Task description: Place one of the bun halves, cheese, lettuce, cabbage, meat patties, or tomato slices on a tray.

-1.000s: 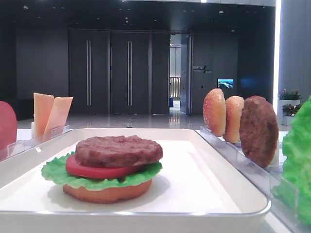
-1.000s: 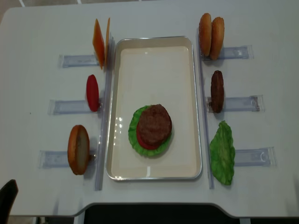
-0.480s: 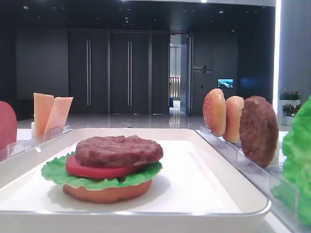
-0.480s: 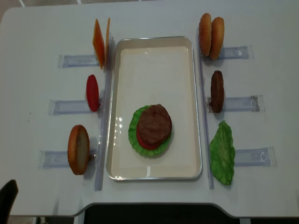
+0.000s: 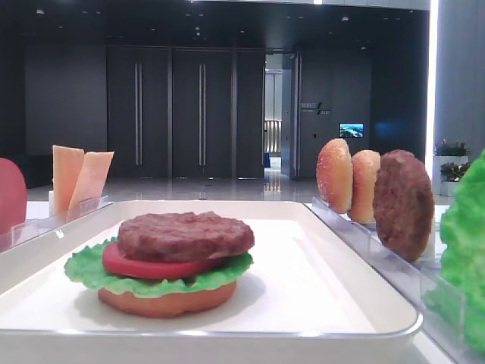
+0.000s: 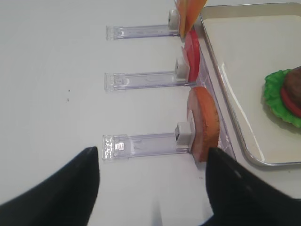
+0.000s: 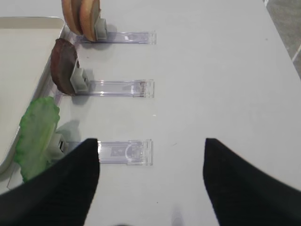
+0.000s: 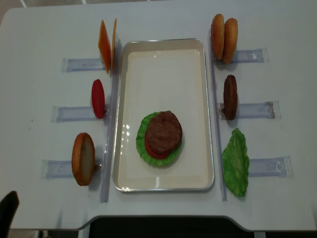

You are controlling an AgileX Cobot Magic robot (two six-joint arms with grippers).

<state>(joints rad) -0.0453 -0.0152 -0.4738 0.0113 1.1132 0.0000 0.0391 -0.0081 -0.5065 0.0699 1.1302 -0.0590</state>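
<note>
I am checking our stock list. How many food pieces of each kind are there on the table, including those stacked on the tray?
Bun halves: 4
Cheese slices: 2
Tomato slices: 2
Meat patties: 2
Lettuce leaves: 2
Total: 12

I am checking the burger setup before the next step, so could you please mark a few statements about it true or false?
1. A meat patty tops the stack on the tray. True.
2. A cheese slice lies on the stack. False: the cheese stands in its rack beside the tray.
3. Two bun halves stand right of the tray. True.
4. The right gripper holds the lettuce. False: it is open and empty.
</note>
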